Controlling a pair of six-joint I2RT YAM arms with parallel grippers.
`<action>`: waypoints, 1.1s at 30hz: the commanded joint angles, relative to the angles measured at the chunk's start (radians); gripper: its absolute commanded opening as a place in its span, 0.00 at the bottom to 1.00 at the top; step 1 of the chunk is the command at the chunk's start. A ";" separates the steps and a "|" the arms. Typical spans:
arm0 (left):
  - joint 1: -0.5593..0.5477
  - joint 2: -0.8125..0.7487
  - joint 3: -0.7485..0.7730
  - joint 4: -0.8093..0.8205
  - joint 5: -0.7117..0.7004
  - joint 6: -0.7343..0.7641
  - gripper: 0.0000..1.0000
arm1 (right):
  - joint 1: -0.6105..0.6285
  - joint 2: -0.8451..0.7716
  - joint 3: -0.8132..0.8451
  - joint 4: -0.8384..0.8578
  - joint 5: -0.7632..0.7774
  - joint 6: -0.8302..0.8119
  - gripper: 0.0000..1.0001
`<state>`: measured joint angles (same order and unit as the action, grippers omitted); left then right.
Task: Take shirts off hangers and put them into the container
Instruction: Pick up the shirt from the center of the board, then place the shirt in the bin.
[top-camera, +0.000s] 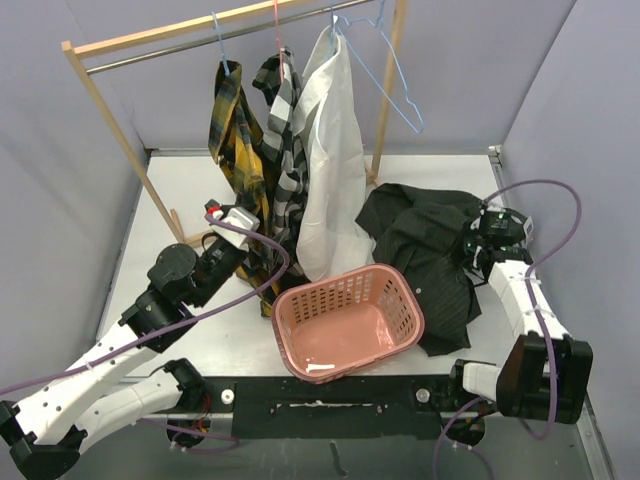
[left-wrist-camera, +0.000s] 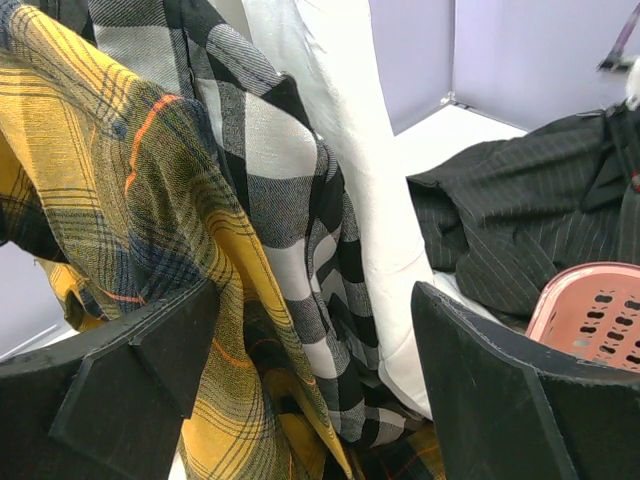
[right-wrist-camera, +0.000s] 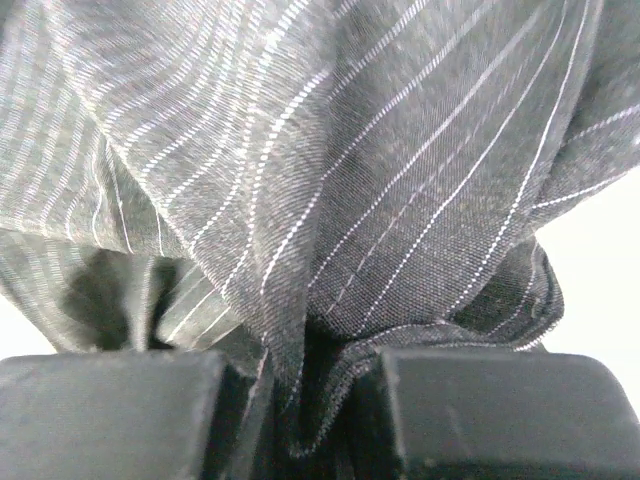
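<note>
Pinching a fold of the black shirt (right-wrist-camera: 330, 180), the right gripper (right-wrist-camera: 320, 375) is squeezing its two fingers tight on the cloth. The shirt is lying in a heap on the table (top-camera: 190, 190), off its hanger, touching the right side of the pink basket (top-camera: 400, 300). None of it is inside. So the step in hand looks like picking this shirt up to hang it. Next, the arm is going to need to lift the floppy cloth high, clear of the basket.

The left gripper (left-wrist-camera: 315, 370) is hovering wide open, holding nothing, right by the yellow plaid shirt (top-camera: 235, 130). That one, the check shirt (top-camera: 285, 140) and the white shirt (top-camera: 335, 150) are hanging on the rail (top-camera: 200, 40).
</note>
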<state>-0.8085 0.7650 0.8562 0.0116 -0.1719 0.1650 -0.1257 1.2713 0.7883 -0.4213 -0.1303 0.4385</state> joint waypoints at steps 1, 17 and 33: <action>0.008 -0.004 0.002 0.078 -0.005 -0.006 0.77 | -0.006 -0.208 0.159 -0.075 0.082 -0.015 0.00; 0.011 -0.049 -0.016 0.098 -0.011 -0.013 0.77 | -0.006 -0.324 0.922 -0.424 0.108 -0.069 0.00; 0.011 -0.060 -0.017 0.100 -0.009 -0.015 0.77 | -0.008 -0.150 1.468 -0.366 -0.066 0.055 0.00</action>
<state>-0.8032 0.7238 0.8398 0.0498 -0.1757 0.1631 -0.1257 1.0374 2.0754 -0.8928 -0.1253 0.4427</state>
